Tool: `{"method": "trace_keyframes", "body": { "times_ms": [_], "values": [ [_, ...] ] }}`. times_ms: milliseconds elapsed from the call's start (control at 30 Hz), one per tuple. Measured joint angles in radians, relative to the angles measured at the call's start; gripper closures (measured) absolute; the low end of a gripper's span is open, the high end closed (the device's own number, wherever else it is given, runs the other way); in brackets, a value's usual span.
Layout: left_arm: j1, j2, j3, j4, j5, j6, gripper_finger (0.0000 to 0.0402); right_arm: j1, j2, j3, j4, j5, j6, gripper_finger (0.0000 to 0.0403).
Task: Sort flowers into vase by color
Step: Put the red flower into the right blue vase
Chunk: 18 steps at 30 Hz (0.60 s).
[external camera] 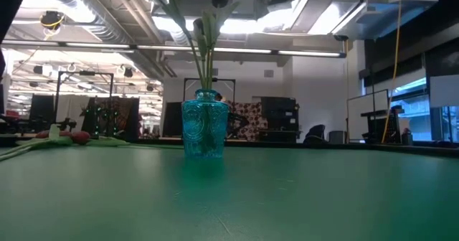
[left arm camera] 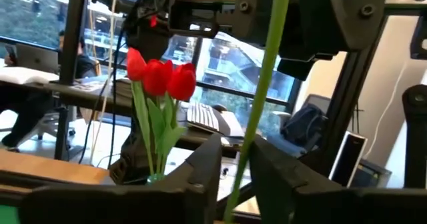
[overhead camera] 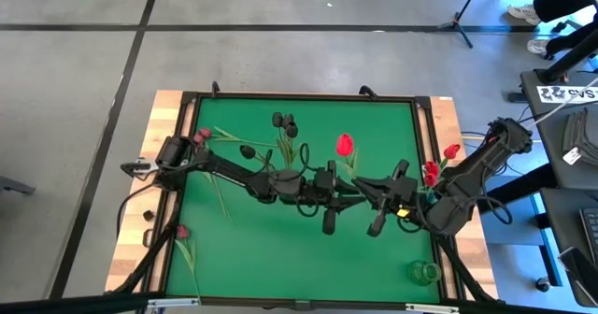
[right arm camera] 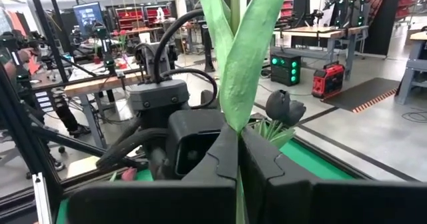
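Both arms are dark, almost black, made of thick rounded links with bulky joints. Black cables run along the left arm (overhead camera: 220,167) and hang in loops near its wrist. The right arm (overhead camera: 472,178) has a small yellow mark just behind its gripper. The left gripper (left arm camera: 233,177) has two broad, matte black fingers with angular edges. The right gripper (right arm camera: 238,161) has the same flat black fingers. Behind them the other arm shows a boxy black housing with a dark window and looping cables.
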State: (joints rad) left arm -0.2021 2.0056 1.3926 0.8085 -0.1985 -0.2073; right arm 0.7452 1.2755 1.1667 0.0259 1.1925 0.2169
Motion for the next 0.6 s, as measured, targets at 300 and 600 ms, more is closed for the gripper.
{"method": "trace_keyframes", "body": {
  "times_ms": [300, 600],
  "values": [
    [-0.008, -0.002, 0.002, -0.045, -0.020, 0.068, 0.0396, 0.000, -0.001, 0.000, -0.009, -0.034, -0.017, 0.0367],
    [-0.041, 0.000, 0.001, -0.231, -0.131, 0.132, 0.0400, 0.001, -0.082, 0.000, -0.033, -0.196, -0.013, 0.0208]
  ]
}}
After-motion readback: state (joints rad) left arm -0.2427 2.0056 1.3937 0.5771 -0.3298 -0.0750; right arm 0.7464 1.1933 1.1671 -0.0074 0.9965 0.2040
